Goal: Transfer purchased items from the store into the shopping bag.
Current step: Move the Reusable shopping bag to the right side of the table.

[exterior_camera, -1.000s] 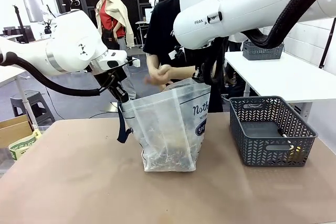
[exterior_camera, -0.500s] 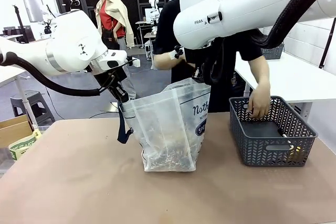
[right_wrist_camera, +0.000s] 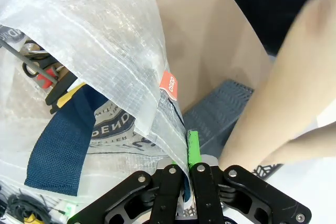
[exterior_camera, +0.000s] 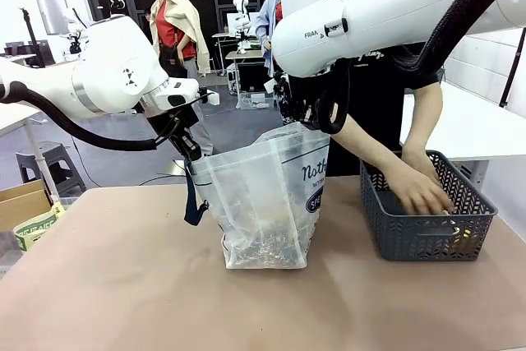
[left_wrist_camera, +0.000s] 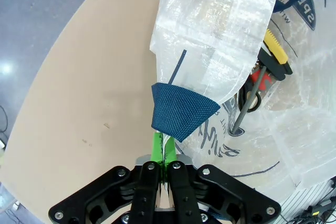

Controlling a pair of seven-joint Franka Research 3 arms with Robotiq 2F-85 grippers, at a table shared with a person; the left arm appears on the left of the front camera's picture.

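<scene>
So, the translucent white plastic shopping bag (exterior_camera: 267, 203) with dark navy strap handles is stood upright on the tan tabletop (exterior_camera: 115, 285), roughly in the middle. Its mouth is held open from two sides.

The rim on the robot's left side is pinched by the left gripper (left_wrist_camera: 161, 141). The green pads are pressed flat together with only the thin plastic between them, right below the folded end of a navy strap (left_wrist_camera: 182, 113). The opposite rim is clamped the same way by the right gripper (right_wrist_camera: 188, 150), jaws closed on the plastic edge, just beside a small orange tag (right_wrist_camera: 168, 85) on the bag's rim.

Black script lettering and a dark oval logo are printed on the side turned toward the basket. Down inside the bag, a yellow-and-black handled tool (left_wrist_camera: 276, 51) and something with red grips (left_wrist_camera: 258, 83) can be made out. There's also a tangle of smaller stuff that can't really be identified.

To the right of the bag, near but not touching, a dark grey lattice plastic basket (exterior_camera: 411, 240) is set on the table. A person's hand (exterior_camera: 421, 191) is reached down into it from the far side. What's under the hand can't be told.
</scene>
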